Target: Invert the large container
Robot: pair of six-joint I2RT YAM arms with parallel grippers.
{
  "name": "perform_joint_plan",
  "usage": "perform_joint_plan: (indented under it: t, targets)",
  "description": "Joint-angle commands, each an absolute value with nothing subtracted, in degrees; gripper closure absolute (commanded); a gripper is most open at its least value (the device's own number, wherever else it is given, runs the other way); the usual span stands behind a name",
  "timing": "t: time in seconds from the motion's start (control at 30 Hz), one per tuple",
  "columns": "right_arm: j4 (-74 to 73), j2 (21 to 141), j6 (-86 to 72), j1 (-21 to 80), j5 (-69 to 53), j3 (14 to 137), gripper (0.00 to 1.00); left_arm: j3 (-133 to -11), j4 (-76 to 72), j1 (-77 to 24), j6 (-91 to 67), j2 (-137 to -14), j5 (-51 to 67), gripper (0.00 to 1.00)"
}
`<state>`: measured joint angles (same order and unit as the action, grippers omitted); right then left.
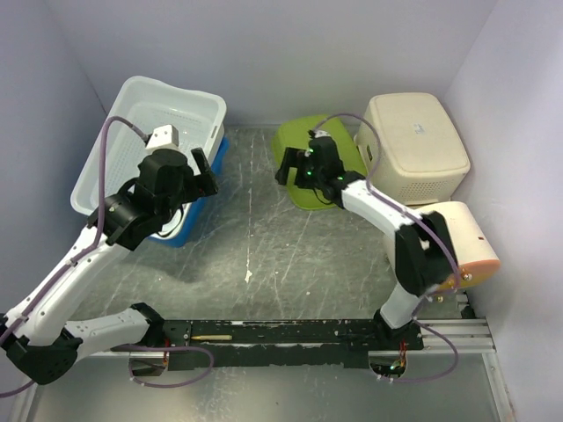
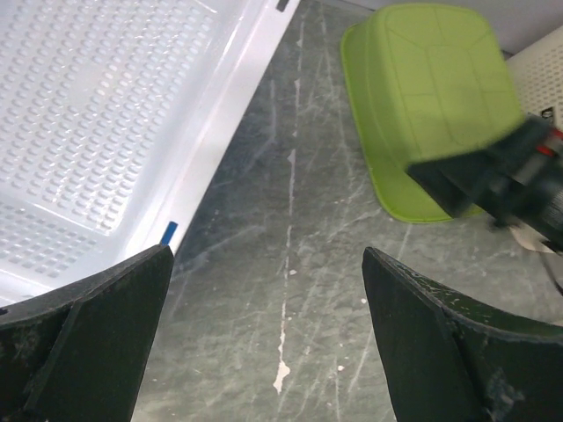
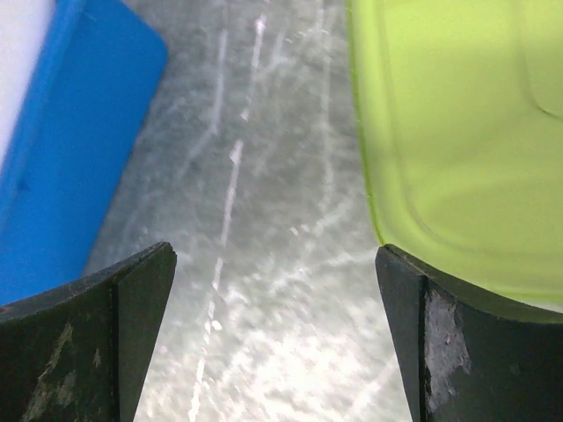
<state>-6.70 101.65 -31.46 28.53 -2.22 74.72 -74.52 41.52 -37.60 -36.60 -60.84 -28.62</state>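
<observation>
The large white basket (image 1: 149, 132) sits at the back left of the counter (image 1: 264, 264), mouth up and tilted against a blue box (image 1: 189, 221), so the flip looks not yet begun. The left gripper (image 1: 206, 173) and right gripper (image 1: 302, 154) both gape wide, holding nothing. The left wrist and top views show the basket's perforated floor, and only the top view shows the beige bin (image 1: 413, 145).

Blue tray (image 1: 187, 230) mostly hidden beneath the white basket (image 1: 189, 114)
</observation>
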Motion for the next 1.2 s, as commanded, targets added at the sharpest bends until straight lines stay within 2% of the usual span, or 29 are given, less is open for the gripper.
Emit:
perform_joint_plan:
  t: [0.0, 0.17, 0.27, 0.43, 0.63, 0.77, 0.93, 1.03, 1.17]
  targets:
    - [-7.0, 91.6, -26.8, 26.2, 3.2, 62.0, 0.01, -77.5, 45.3, -37.3, -34.0, -63.1, -33.5, 0.0]
    - [-5.1, 89.0, -27.1, 25.8, 3.9, 54.3, 0.01, -80.2, 47.1, -37.0, -33.4, -66.7, -36.4, 0.01]
    - [-3.9, 93.4, -27.3, 25.8, 4.1, 56.6, 0.0, -82.7, 48.5, -34.3, -32.0, -70.1, -36.0, 0.01]
    - [-3.3, 100.2, -26.8, 25.6, 4.2, 63.7, 0.0, -87.1, 49.8, -26.0, -26.0, -77.7, -26.3, 0.01]
    - [-3.3, 102.5, -27.2, 25.5, 1.8, 66.8, 0.0, -86.4, 47.7, -25.0, -18.6, -83.6, -20.1, 0.0]
    - [-3.8, 99.3, -27.3, 25.6, -2.3, 65.0, 0.0, -84.5, 46.1, -25.0, -16.9, -84.5, -19.8, 0.02]
    - [-6.5, 91.6, -28.0, 25.6, -5.3, 60.8, 0.0, -83.8, 46.4, -25.0, -15.6, -84.7, -21.1, 0.11]
    - [-8.3, 87.6, -28.3, 25.6, -5.2, 58.4, 0.0, -84.6, 46.9, -24.4, -15.6, -83.4, -22.7, 0.11]
    - [-10.7, 83.2, -28.3, 25.6, -2.6, 57.7, 0.0, -87.0, 44.2, -17.2, -19.3, -80.4, -14.8, 0.14]
